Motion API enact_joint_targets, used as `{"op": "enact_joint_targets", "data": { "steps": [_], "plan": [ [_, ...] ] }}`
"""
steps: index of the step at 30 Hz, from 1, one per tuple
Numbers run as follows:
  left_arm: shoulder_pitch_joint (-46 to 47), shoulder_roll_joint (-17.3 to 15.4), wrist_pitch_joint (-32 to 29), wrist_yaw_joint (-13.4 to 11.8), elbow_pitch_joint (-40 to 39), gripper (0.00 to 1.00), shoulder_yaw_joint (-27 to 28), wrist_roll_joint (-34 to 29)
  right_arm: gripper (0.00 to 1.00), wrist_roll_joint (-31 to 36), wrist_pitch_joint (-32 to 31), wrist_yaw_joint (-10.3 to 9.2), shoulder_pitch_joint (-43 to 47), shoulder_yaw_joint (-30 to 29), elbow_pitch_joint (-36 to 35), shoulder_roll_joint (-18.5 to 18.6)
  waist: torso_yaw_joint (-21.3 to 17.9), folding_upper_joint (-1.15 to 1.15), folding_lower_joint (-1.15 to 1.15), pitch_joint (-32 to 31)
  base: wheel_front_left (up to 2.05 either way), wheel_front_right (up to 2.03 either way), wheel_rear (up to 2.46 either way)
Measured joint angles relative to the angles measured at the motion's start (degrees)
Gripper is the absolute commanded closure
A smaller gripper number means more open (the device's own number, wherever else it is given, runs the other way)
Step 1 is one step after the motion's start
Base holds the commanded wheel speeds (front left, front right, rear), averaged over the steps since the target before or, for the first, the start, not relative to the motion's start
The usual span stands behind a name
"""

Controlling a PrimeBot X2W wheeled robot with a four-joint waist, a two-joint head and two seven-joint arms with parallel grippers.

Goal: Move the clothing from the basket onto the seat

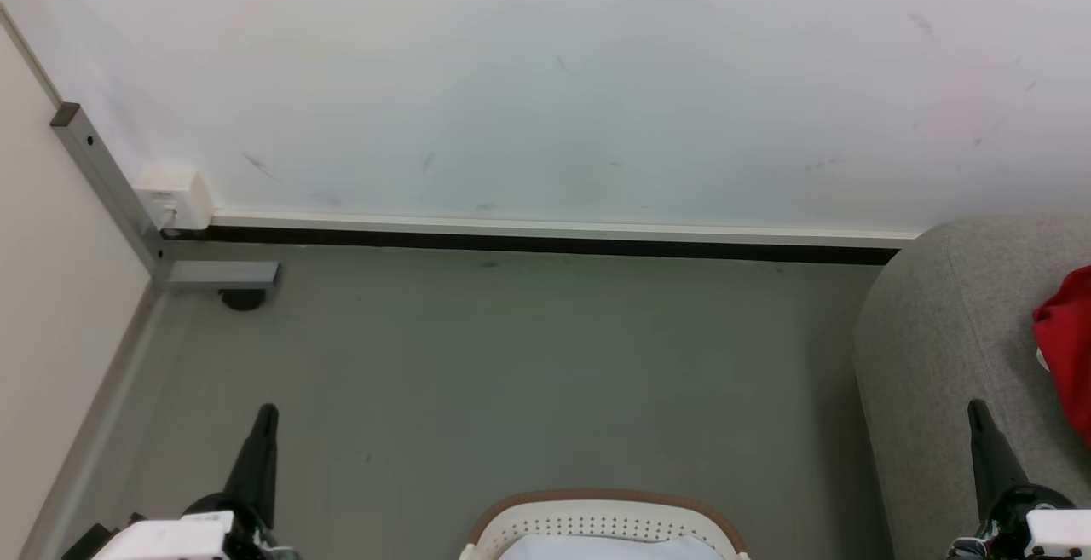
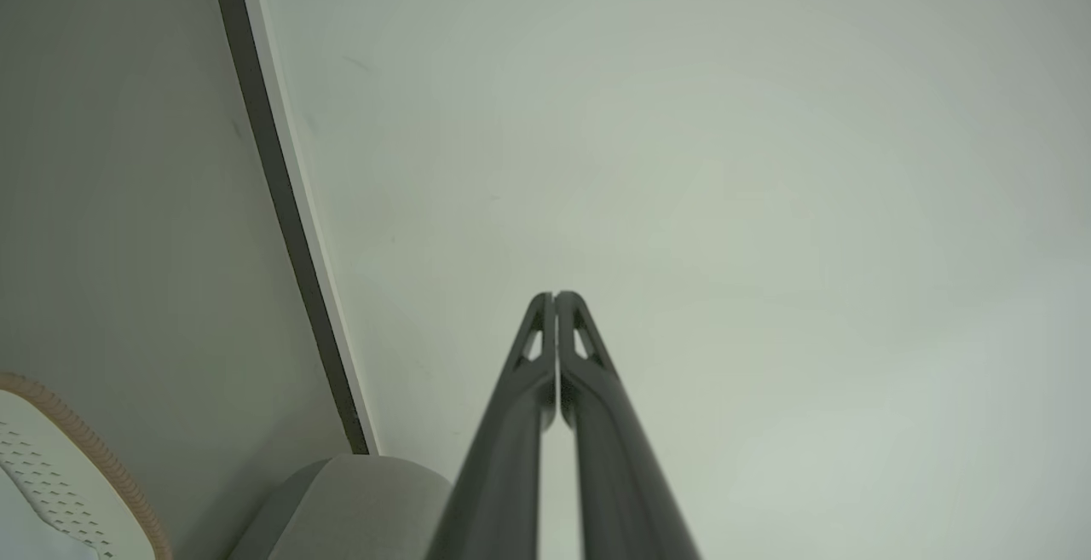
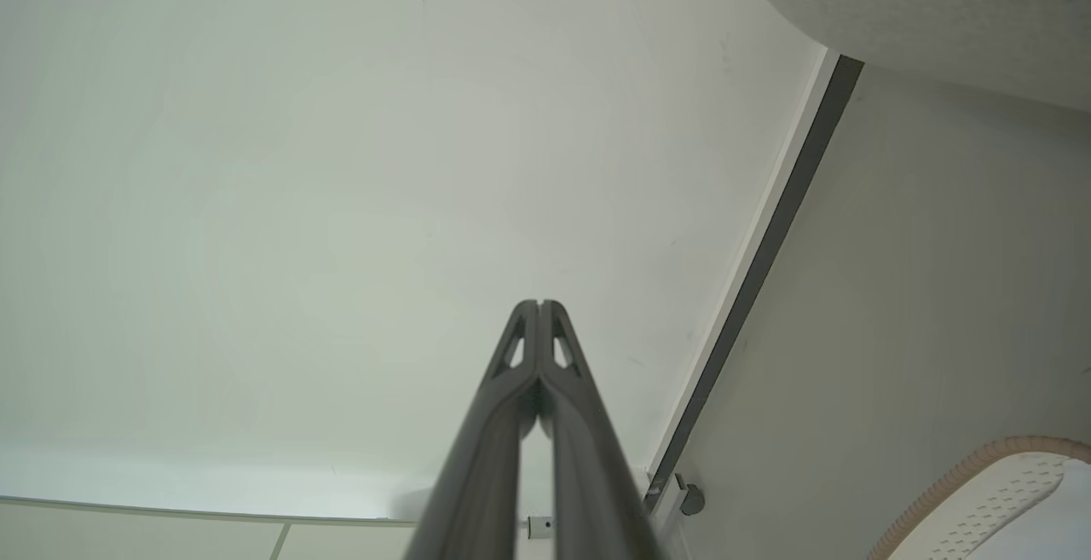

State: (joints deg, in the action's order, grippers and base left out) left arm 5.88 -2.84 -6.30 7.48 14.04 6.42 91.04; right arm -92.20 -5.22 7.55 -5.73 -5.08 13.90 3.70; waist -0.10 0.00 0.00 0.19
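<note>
Dark fingers of the left gripper point(image 1: 265, 424) and the right gripper point(image 1: 977, 419) rise from the head view's lower corners, each pair pressed together into one blade. Both wrist views confirm the jaws are fully closed and hold nothing, with the left gripper point(image 2: 555, 297) and the right gripper point(image 3: 539, 304) pointing at the bare white wall point(image 1: 545, 74).

Between them, at the bottom edge, sits the basket point(image 1: 603, 497), its brown rim and perforated white wall in sight. A pale, smooth surface shows inside, too cropped to identify. Grey floor point(image 1: 511, 372) runs from the basket to a black skirting strip point(image 1: 545, 245) at the foot of the wall.

On the robot's right stands the seat point(image 1: 938, 330), its rounded grey corner near the wall. Red clothing point(image 1: 1070, 347) lies on the seat at the frame's right edge, partly cut off, with a sliver of white at its left side. The right gripper overlaps the seat's near edge in the head view, apart from the clothing.

At far left, a grey metal post point(image 1: 98, 172) slants down to the floor beside a small white box point(image 1: 175, 195) on the wall, with a dark castor point(image 1: 243, 298) under its foot. The left wrist view catches the basket point(image 2: 51, 475) rim and the seat point(image 2: 358, 500) corner. The right wrist view shows the seat point(image 3: 920, 6) and the basket point(image 3: 997, 500).
</note>
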Motion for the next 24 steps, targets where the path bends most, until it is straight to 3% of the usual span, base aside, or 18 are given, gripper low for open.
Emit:
{"op": "enact_joint_targets", "data": {
  "steps": [24],
  "plan": [
    [0.12,0.04,-0.24,0.0,0.04,1.0,0.12,0.94,1.0,-1.07,-0.6,0.0,-0.04,-0.51,0.02,-0.13,0.1,0.0,0.0,-0.02,0.0,0.0,0.0]
  ]
}}
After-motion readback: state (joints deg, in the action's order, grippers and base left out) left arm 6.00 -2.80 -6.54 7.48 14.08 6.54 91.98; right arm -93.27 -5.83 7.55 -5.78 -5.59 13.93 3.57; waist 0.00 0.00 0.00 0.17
